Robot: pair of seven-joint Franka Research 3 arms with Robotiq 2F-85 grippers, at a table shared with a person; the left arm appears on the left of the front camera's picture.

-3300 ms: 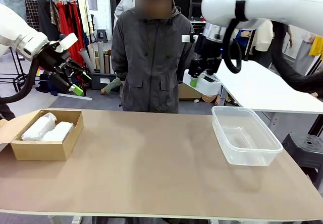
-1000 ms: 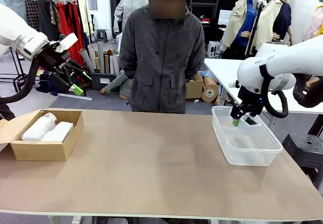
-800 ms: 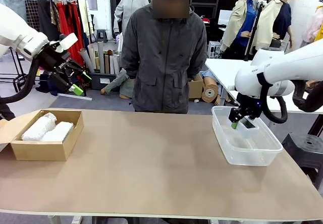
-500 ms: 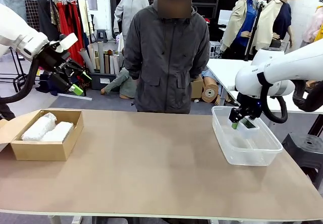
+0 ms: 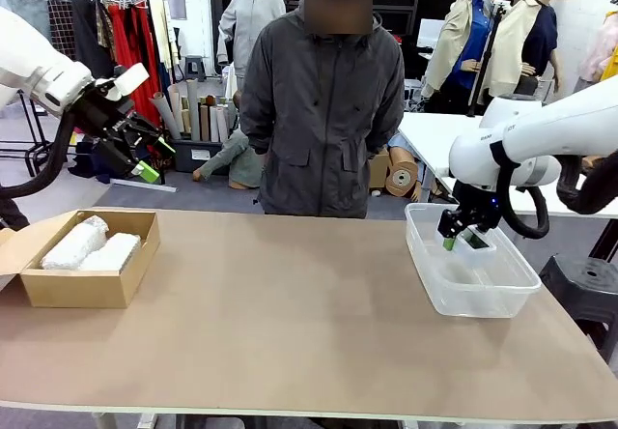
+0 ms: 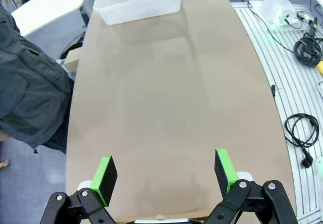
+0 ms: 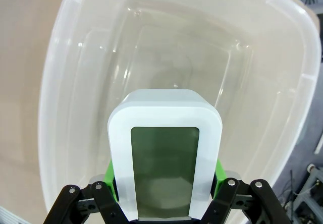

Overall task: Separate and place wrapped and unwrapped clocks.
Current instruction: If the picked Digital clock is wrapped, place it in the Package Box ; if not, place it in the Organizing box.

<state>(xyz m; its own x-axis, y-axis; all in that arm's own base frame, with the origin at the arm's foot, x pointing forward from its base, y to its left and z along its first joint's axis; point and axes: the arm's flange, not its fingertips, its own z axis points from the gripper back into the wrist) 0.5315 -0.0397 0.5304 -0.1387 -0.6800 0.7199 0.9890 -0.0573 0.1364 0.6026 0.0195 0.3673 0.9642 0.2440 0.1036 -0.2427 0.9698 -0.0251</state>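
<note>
Lowered since earlier into the clear tub [image 5: 470, 272], right gripper [image 5: 462, 239] clamped on bare clock [image 7: 164, 180]. Far left of the tub, wrapped clocks [image 5: 90, 243] boxed; left gripper [image 6: 165, 174] spread wide, holding nothing.

a long brown table [image 5: 290, 323] runs the width of the front view. at its left end sits an open cardboard box [image 5: 89, 284], flap hanging over the edge, with two bubble-wrapped bundles [image 5: 92, 245] lying side by side inside. way over at the right end sits a clear plastic tub [image 5: 470, 272], well apart from the box. between them the tabletop is bare brown board, the same flat stretch seen from the left wrist view [image 6: 176, 108].
</note>
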